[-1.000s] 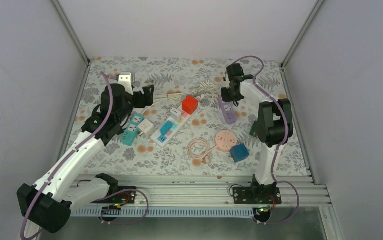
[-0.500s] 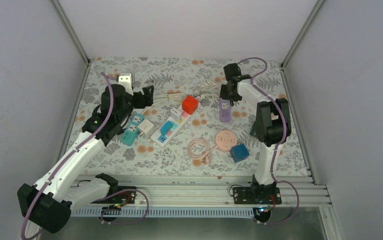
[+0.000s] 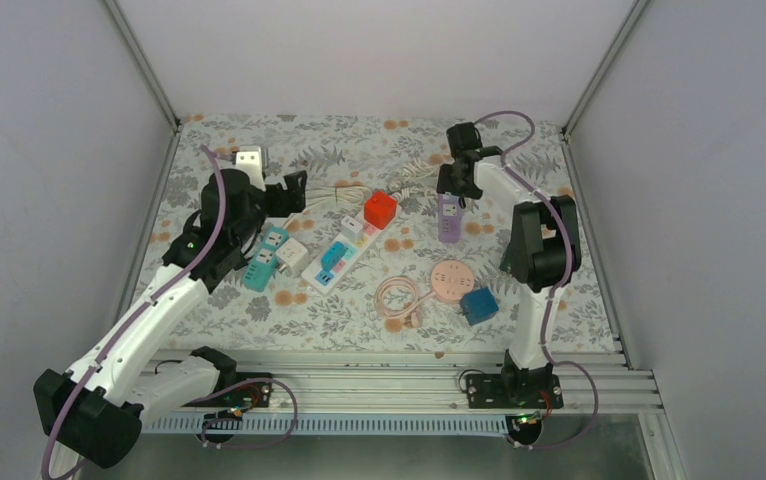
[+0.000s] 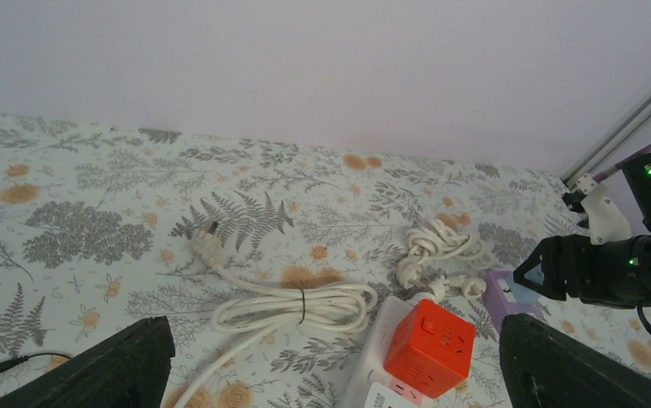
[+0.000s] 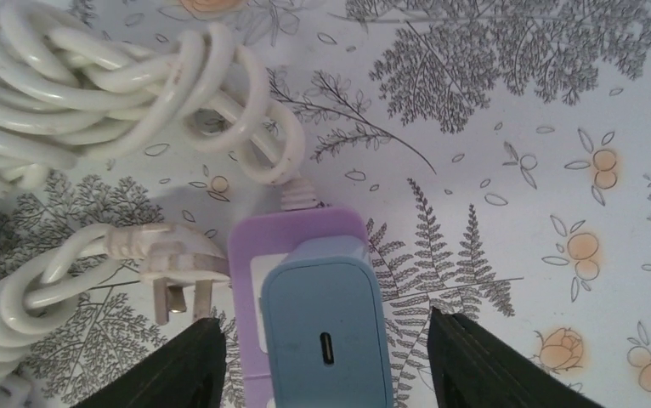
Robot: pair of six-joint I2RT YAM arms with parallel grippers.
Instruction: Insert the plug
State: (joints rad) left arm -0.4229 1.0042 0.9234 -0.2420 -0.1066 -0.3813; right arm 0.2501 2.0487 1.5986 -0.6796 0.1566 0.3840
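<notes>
The right gripper (image 5: 326, 367) is hovering directly over the purple power strip (image 5: 250, 255), its two fingers spread wide and standing apart from the strip's long sides, closed on nothing. A pale blue adapter (image 5: 326, 297) is sitting on the top face of the purple power strip, at the end where the strip's cord leaves it, with its small oval port facing up at the wrist camera; whether its pins are fully home is not something I can tell. A white plug (image 5: 173, 259) is lying flat on the table (image 3: 359, 140) just beside the purple power strip, on the side toward the red cube (image 3: 380, 209), its two bare prongs running along the strip's length. The coiled white cable (image 5: 93, 76) is bunching just beyond the strip's corded end, on that same side.

From above, the purple power strip (image 3: 448, 222) is resting with its far end under the right gripper (image 3: 452, 185). The left gripper (image 3: 294, 190) is hanging well apart from the strip, past the red cube, with its fingers (image 4: 118, 365) opened wide and empty. The white power strip (image 3: 344, 245) carrying the red cube is lying between it and the purple power strip
</notes>
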